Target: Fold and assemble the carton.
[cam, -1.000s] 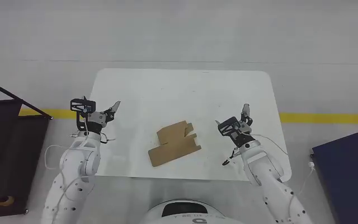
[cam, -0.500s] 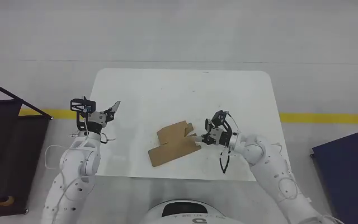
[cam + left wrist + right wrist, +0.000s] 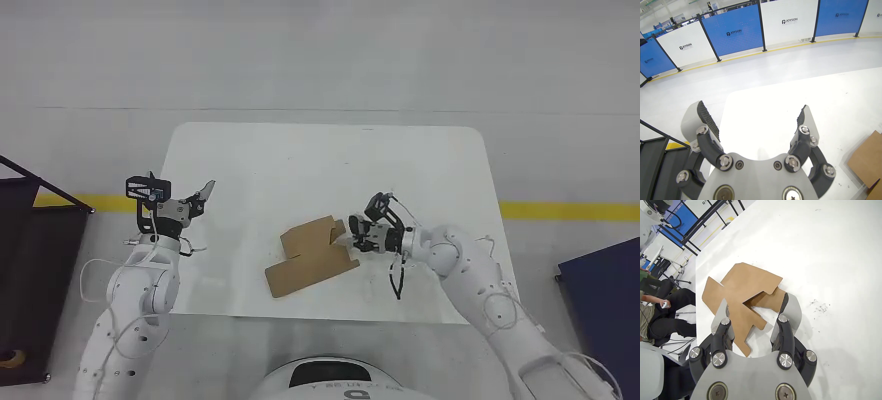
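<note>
White table (image 3: 300, 170), grey floor (image 3: 300, 60), yellow line (image 3: 580, 210), blue-white partitions (image 3: 734, 34)

a logo with a wordmark, repeated on white and blue partition panels (image 3: 734, 34), tiny print beneath

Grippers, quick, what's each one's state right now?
Left gripper: open, holding nothing.
Right gripper: open over the flat carton, nothing gripped.

The carton (image 3: 310, 262) lies flat on the table (image 3: 300, 170).
</note>
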You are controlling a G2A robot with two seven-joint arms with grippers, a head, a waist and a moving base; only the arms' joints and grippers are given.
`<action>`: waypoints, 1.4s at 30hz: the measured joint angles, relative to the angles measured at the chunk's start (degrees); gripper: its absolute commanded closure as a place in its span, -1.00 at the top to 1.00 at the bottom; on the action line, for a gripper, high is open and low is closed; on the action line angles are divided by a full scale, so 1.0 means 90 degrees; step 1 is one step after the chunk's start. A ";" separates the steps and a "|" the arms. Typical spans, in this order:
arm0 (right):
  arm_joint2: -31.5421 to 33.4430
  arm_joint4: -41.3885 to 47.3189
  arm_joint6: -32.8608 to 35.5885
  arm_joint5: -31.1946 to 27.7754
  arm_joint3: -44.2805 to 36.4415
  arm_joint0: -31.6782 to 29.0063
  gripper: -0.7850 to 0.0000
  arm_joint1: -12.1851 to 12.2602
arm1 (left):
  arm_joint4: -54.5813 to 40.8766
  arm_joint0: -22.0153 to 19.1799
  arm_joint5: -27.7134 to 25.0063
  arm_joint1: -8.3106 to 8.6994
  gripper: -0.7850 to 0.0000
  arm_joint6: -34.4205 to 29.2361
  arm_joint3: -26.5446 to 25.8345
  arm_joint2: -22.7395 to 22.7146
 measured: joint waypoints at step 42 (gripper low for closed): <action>-0.1407 0.1563 0.0851 -0.0892 0.1737 0.1066 -1.00 -0.0284 | 0.0000 0.0000 0.0000 0.0000 1.00 0.0000 0.0000 0.0000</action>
